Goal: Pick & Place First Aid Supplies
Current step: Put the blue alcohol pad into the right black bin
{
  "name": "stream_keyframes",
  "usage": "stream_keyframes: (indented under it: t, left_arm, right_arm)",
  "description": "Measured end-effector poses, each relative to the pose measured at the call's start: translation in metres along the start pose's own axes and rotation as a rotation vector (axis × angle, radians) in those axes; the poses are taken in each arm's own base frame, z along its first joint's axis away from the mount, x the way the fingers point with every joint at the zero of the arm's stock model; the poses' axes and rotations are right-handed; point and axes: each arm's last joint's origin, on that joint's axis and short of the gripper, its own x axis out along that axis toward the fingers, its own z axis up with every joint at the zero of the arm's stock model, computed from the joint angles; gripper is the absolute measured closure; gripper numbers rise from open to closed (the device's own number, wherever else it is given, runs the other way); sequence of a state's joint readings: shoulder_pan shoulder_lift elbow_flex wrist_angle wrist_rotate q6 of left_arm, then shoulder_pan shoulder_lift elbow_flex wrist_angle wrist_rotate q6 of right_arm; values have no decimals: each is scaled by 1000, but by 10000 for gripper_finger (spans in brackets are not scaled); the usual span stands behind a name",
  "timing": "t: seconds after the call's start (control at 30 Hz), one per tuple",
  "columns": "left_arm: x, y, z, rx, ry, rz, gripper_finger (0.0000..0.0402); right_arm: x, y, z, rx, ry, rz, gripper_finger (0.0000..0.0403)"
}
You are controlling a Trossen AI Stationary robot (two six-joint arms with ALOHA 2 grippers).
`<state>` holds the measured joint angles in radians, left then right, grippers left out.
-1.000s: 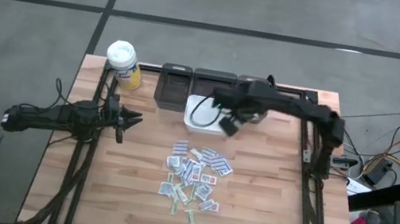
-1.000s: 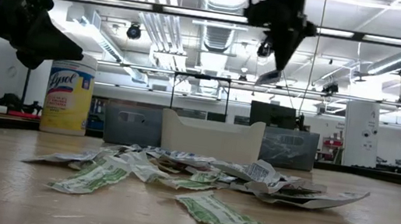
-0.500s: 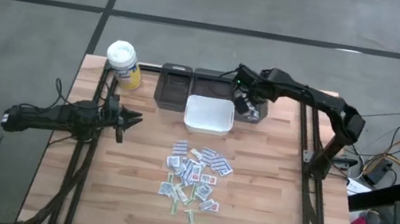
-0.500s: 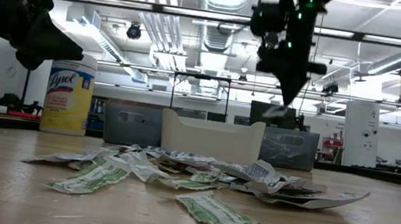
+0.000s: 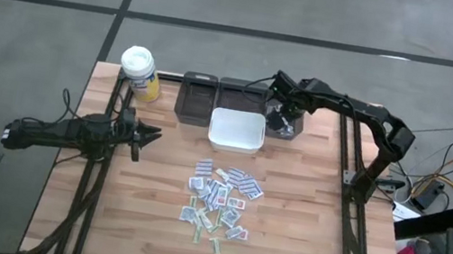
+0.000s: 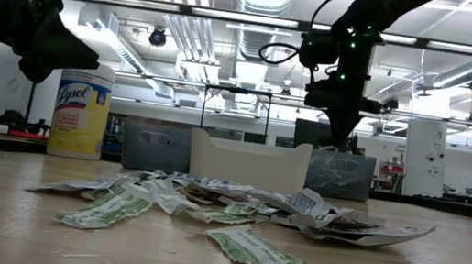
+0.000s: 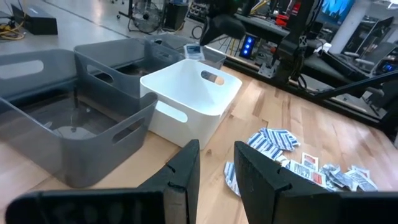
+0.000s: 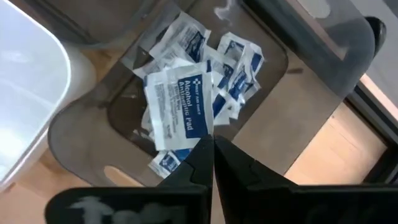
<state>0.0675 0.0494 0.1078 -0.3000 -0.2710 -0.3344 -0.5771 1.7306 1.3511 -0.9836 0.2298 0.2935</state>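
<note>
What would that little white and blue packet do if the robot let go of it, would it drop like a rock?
Probably not. The packet pinched in the right gripper looks flat, thin and papery, so it would likely flutter down lightly. It would probably land in the grey bin below, on similar packets. It looks slightly creased, so probably bendy, not stiff.

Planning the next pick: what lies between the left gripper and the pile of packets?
Only bare wooden table in the high view. The left gripper hovers left of the pile of packets; the white bin sits farther back.
</note>
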Motion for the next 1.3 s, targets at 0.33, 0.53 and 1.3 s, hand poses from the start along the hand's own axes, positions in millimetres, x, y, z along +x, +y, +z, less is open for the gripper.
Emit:
stream_keyframes:
  t: [0.33,0.53,1.3]
  left_arm:
    - [0,-1,2,-21,-15,-6,307]
    - [0,-2,7,-90,-69,-27,307]
    - [-5,-7,28,-393,-288,-81,307]
  right_arm:
    - [0,-1,0,-85,5,2,350]
    - [-15,3,-1,-73,40,92,314]
    - [-98,100,-133,-464,-97,524,346]
